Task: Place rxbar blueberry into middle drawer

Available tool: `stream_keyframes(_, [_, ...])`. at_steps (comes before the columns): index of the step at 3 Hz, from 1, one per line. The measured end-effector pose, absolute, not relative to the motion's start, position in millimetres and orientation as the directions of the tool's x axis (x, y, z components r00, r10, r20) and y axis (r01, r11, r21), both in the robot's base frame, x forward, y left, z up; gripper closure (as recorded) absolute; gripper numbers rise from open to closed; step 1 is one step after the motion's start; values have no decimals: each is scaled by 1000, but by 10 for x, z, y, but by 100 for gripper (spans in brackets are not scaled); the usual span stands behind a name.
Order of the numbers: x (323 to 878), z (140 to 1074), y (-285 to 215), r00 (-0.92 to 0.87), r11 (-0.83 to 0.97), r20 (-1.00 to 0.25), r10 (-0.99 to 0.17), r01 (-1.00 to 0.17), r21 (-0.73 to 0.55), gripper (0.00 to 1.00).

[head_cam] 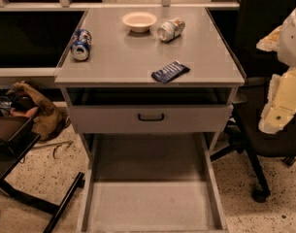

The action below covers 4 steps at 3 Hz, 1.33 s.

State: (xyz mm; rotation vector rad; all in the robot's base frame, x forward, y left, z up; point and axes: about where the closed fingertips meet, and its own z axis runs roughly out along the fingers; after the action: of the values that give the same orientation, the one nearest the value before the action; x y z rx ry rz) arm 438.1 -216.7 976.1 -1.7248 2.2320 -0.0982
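The rxbar blueberry (pixel 170 72) lies flat on the cabinet top (pixel 118 57) up-right of the black handle (pixel 151 117), long axis slanting near-left to far-right, with the pulled-out middle drawer (pixel 152 205) below that handle and the gripper (pixel 283 96), whose grip cannot be told, far right.

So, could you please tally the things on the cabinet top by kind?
cans: 2, blue can and silver can
bowl: 1
bar: 1
total: 4
The gripper is at the right edge of the view, away from all four.
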Motion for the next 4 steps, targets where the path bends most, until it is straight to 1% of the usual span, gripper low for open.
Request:
stream_keyframes(2, [4427,9673,-2107,-199,244,-193,-961,-937,-250,0])
stream_keyframes(4, [4995,8857,-1559,-62,103,-203,-977,-976,-194,0])
